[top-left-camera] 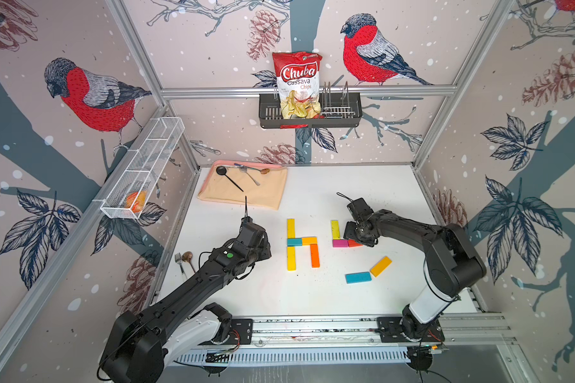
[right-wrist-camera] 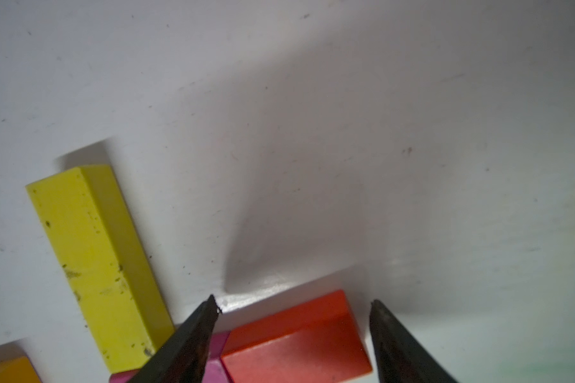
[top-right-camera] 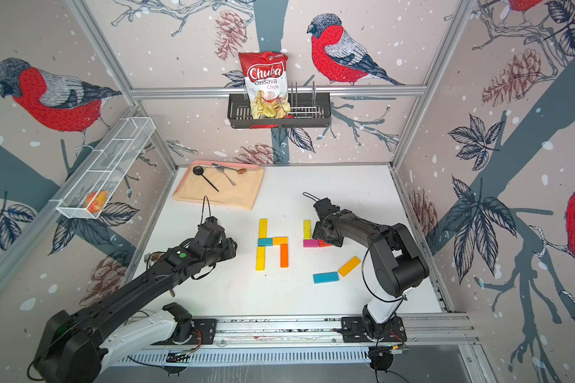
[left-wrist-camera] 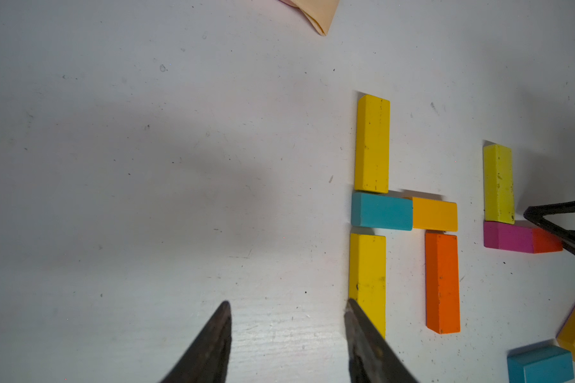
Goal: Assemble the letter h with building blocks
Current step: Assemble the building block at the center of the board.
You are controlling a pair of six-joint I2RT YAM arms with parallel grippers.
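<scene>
**Block set, 10 pcs, all lying flat on white surface (top-left-camera: 279,298)**

- Group 1, mid-surface, 5 pcs, reads as an h:
  - upper yellow block (top-left-camera: 290,228) and lower yellow block (top-left-camera: 291,258) lie lengthwise in 1 line
  - teal block (top-left-camera: 294,241) lies crosswise btwn them
  - amber block (top-left-camera: 309,240) sits end-to-end w/ the teal
  - orange block (top-left-camera: 314,255) abuts the amber's near side, parallel to lower yellow, w/ a gap btwn
- Group 2, 3 pcs, on robot's right of group 1:
  - lime-yellow block (top-left-camera: 335,229) lies lengthwise, its near end touching magenta block (top-left-camera: 340,243), which lies crosswise
  - red block (right-wrist-camera: 296,345) sits end-to-end w/ the magenta and is partly covered by the arm in both top views
- Loose, 2 pcs, nearer the robot base: loose teal block (top-left-camera: 358,278) and loose amber block (top-left-camera: 380,266), just beside each other.

**End effectors**

- right end effector (right-wrist-camera: 293,300): fingers spread, straddling the red block. Bare surface shows at 1 finger; contact at the other can't be told. Not gripping.
- left end effector (left-wrist-camera: 287,301): fingers spread, bare surface btwn them, nothing held. It sits on robot's left of group 1, w/ 1 fingertip by the lower yellow block.

**Other**

- beige cloth (top-left-camera: 246,195) at far-left corner, w/ black ladle (top-left-camera: 228,179) and metal spoon (top-left-camera: 249,175) on it
- fork (top-left-camera: 179,262) at left edge
- chips bag (top-left-camera: 297,83) in black wall rack (top-left-camera: 346,116)
- white mesh basket (top-left-camera: 146,165) on left wall
</scene>
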